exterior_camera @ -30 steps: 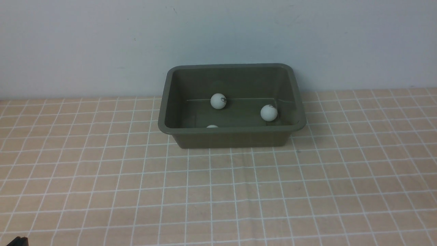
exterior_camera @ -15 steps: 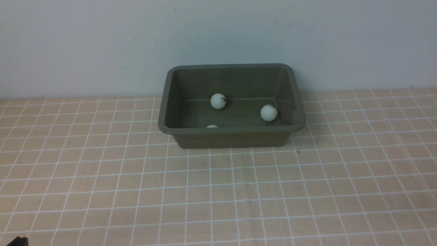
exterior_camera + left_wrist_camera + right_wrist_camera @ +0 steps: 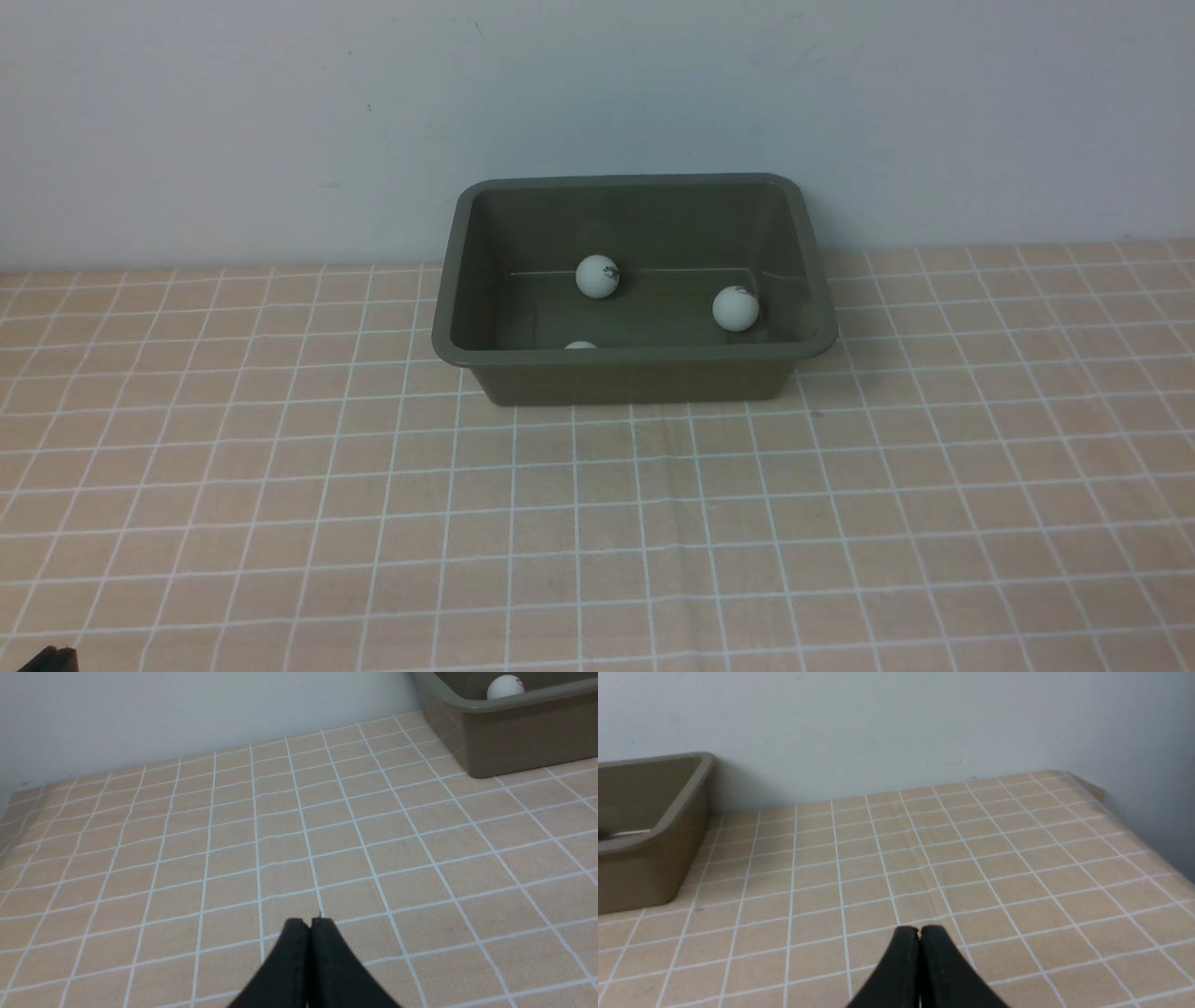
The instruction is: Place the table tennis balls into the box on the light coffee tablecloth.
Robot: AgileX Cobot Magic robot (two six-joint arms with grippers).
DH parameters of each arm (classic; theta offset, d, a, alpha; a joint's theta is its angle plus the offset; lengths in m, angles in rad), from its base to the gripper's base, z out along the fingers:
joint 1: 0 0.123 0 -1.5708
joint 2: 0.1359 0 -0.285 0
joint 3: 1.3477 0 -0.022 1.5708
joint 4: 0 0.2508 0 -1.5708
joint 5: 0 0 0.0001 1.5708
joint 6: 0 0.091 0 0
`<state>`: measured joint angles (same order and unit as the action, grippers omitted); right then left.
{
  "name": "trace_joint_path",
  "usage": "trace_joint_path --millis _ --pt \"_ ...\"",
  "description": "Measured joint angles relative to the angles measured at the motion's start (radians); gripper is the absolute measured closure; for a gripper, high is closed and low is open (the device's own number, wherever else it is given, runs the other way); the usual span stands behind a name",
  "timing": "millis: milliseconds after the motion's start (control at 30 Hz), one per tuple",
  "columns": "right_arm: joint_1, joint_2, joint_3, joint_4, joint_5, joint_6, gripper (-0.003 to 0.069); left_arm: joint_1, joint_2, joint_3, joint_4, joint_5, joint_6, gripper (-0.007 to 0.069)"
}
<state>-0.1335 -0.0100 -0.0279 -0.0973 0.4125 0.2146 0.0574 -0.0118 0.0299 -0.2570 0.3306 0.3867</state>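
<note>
three table tennis balls lie inside the box, an olive-green tub with a flared rim and sloping sides, set in the upper centre of the front view against the pale wall. the first ball rests on the tub floor near the far wall, slightly left of centre, with a small dark logo facing right. the second ball sits toward the right side of the floor, well apart from the first, and also bears a dark mark on top. the third ball is mostly hidden behind the near rim, only its top showing just left of centre. the box stands on the light coffee tablecloth, a tan cloth crossed by thin white lines into small squares, which fills the lower half of the front view. in the left wrist view the left gripper appears at the bottom centre, its black jaws pressed together with nothing between them, above the cloth; the box corner and one ball occupy the upper right of that frame. in the right wrist view the right gripper appears at the bottom centre, jaws likewise closed and empty, with the box at the left edge of that frame.
</note>
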Motion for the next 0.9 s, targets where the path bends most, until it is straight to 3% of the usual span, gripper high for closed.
trace_joint_path --millis 900 --pt "0.021 0.0 0.017 0.01 0.06 0.0 0.0674 0.001 0.0 0.0 0.0 0.0 0.0 0.0693"
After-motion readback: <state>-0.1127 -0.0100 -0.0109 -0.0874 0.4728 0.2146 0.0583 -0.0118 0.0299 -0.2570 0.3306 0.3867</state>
